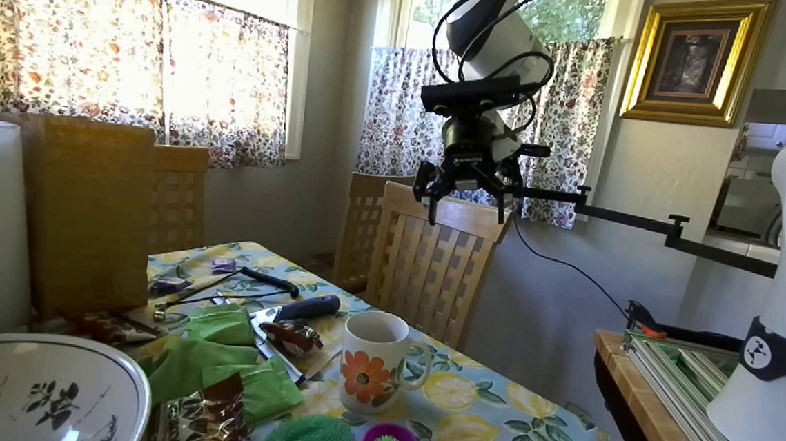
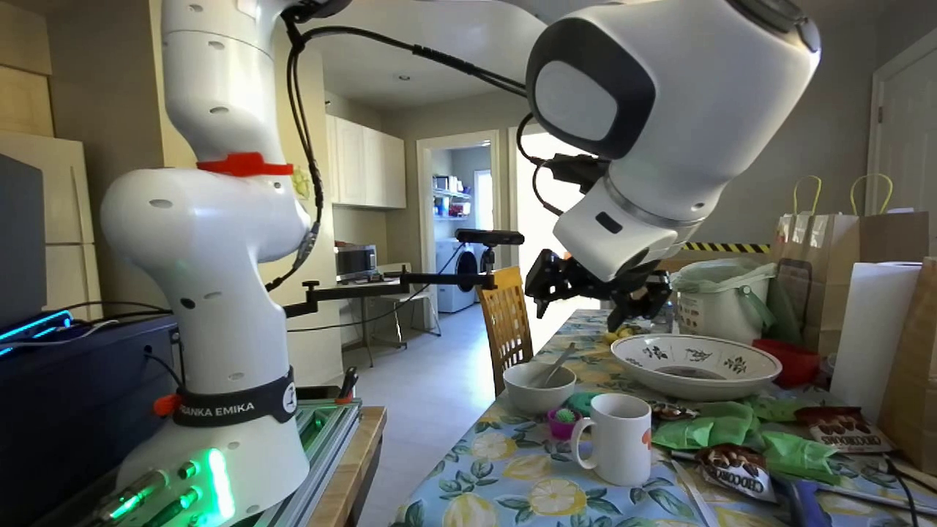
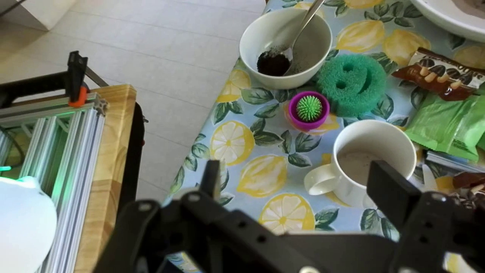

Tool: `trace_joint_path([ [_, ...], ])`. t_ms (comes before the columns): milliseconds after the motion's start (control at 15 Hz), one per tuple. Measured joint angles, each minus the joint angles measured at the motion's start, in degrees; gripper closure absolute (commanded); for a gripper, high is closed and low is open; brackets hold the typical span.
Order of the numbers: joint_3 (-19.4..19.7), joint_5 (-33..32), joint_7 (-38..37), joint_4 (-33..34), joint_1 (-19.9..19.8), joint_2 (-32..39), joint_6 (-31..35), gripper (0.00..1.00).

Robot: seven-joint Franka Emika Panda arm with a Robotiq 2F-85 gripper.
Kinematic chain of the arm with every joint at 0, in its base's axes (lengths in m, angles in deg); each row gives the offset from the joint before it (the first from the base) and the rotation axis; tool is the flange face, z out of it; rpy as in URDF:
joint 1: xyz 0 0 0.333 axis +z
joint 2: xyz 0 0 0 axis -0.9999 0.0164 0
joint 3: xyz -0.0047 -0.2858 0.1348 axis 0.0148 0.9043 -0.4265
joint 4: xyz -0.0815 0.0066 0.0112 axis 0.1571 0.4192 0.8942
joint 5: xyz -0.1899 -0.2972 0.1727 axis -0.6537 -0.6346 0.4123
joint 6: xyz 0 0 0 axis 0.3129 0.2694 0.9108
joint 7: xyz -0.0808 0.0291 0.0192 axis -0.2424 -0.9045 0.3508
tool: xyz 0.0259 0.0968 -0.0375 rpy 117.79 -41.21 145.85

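Note:
My gripper (image 3: 295,167) is open with nothing between its fingers. It hangs well above the table in both exterior views (image 1: 467,219) (image 2: 578,311). In the wrist view a white mug (image 3: 341,182) lies below, partly behind one finger, its handle toward the space between the fingers. The mug stands upright and shows an orange flower in an exterior view (image 1: 374,368). Near it are a purple cup (image 3: 291,113) with a green spiky ball (image 3: 308,108), a green smiley sponge (image 3: 352,85), and a white bowl (image 3: 246,49) holding a spoon (image 3: 305,22) and dark powder (image 3: 273,63).
A large patterned bowl (image 2: 695,388) stands farther along the table. Green packets (image 1: 243,383), snack wrappers (image 2: 736,468) and a blue-handled tool (image 1: 311,307) lie near the mug. A paper roll (image 2: 875,322), bags (image 2: 820,256) and chairs (image 1: 431,265) border the table.

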Motion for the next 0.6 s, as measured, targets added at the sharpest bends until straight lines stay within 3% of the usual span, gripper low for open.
trace_joint_path([
  [600, -0.1, 0.0, 0.0, 0.1, -0.1, 0.5, 0.0, 0.00],
])
